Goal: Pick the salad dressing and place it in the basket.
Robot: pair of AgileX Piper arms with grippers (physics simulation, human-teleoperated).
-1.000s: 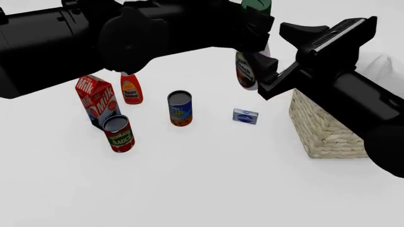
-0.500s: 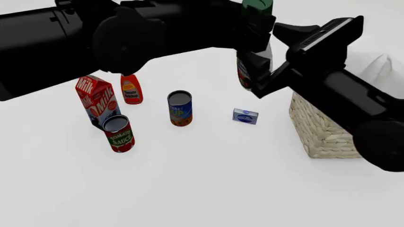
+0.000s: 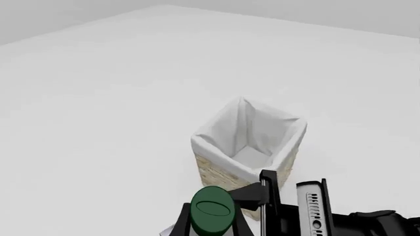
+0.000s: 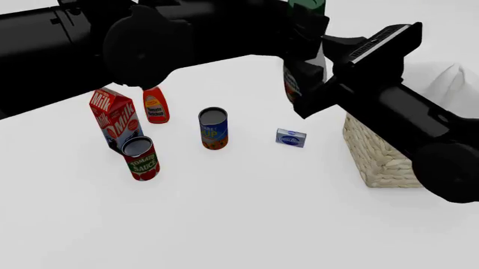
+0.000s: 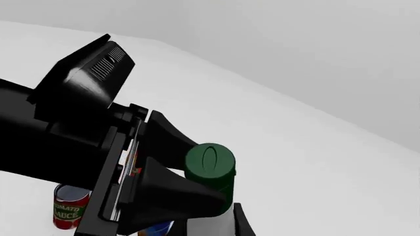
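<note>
The salad dressing, a pale bottle with a dark green cap, hangs high above the table's far middle. My left gripper is shut on its upper body, just under the cap. My right gripper is at the bottle's lower half, open, with one finger beside the pale body; its other finger is hidden. The cap also shows in the right wrist view, between the left fingers. The basket stands on the right, below the right arm, its white lining open.
On the table stand a milk carton, a red bottle with a white cap, a tomato sauce can, a blue and orange can and a small blue box.
My right arm has moved left and a little up, bringing its gripper closer around the lower bottle. The left arm has shifted slightly left, and the bottle has stayed at nearly the same height.
</note>
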